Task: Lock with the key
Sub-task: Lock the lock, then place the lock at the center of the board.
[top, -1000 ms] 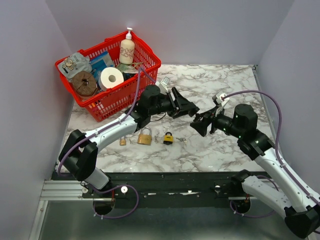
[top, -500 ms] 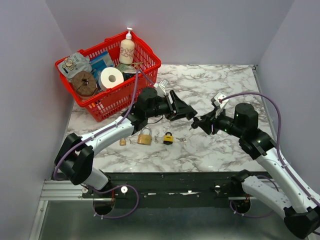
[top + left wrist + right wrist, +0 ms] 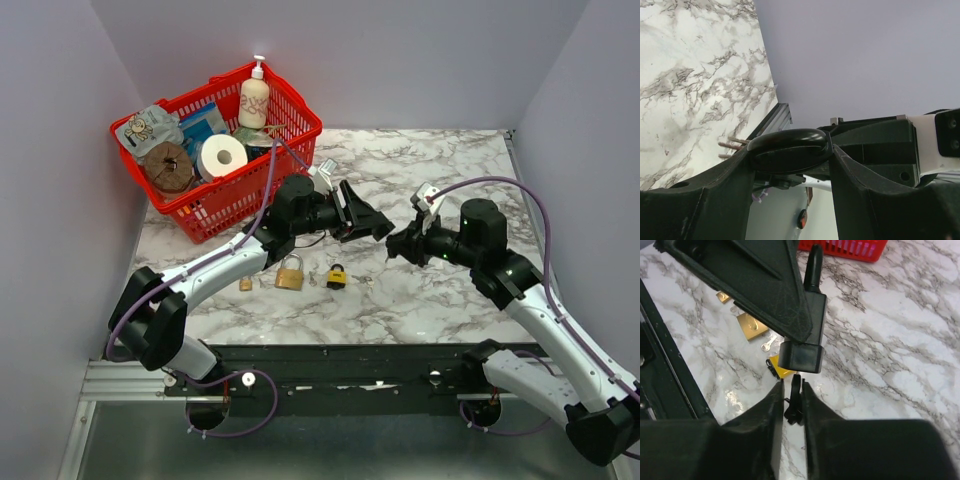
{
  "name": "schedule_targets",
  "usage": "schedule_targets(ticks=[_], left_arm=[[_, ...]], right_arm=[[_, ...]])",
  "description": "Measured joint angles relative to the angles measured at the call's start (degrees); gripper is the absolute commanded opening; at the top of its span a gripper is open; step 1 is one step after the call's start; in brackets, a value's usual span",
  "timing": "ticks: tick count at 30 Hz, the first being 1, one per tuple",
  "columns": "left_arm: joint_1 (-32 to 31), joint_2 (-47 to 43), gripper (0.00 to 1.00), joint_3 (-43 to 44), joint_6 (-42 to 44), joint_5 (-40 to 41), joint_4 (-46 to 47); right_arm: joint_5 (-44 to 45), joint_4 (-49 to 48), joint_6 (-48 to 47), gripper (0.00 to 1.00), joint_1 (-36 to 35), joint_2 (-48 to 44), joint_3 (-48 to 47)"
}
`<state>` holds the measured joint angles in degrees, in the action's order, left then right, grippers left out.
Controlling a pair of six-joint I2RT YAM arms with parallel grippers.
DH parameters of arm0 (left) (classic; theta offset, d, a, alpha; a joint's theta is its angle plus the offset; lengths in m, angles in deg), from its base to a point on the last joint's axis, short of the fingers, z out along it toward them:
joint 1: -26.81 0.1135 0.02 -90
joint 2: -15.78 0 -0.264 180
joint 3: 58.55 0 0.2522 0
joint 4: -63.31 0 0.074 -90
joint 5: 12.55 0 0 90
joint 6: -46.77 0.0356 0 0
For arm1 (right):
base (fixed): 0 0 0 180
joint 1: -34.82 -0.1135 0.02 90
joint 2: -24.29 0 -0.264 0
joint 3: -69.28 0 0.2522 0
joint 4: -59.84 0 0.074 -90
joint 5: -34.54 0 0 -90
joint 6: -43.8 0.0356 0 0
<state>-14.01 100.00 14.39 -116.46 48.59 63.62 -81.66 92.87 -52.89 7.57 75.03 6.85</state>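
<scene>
Right wrist view: right jaws, narrow, pinch the key [image 3: 794, 396], its blade aimed lengthwise at the lock [image 3: 810, 330] underside just ahead; left jaws clamp that lock.

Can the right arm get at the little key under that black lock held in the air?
Very likely yes: the key hangs from the underside of the black padlock, which the left gripper holds aloft, and the right gripper sits around it, seemingly pinching it.
</scene>
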Motion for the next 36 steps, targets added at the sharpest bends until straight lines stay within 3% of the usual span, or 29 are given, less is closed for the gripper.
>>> schedule_targets(ticks=[1,2,13,23,27,36], left_arm=[[0.0,0.0,0.0,0.0,0.0,0.0,0.0],[0.0,0.0,0.0,0.0,0.2,-0.3,0.0],[0.4,0.5,0.0,0.8,0.9,-0.8,-0.4],[6.9,6.9,0.0,10.2,4.2,3.0,-6.7],[2.9,11.0,0.0,16.7,10.3,6.4,-18.1],[-9.4,22.0,0.0,21.8,17.5,10.5,-37.4]], right_arm=[[-0.6,-0.1,-0.2,0.12,0.0,0.0,0.0],[-0.9,-0.1,-0.3,0.01,0.0,0.0,0.0],[0.4,1.4,1.5,0.01,0.6,-1.6,0.1],[6.4,9.2,7.5,0.01,0.6,-10.4,4.9],[13.6,11.6,11.5,0.01,1.5,-11.8,4.7],[30.4,15.2,19.2,0.01,7.8,-8.8,0.9]])
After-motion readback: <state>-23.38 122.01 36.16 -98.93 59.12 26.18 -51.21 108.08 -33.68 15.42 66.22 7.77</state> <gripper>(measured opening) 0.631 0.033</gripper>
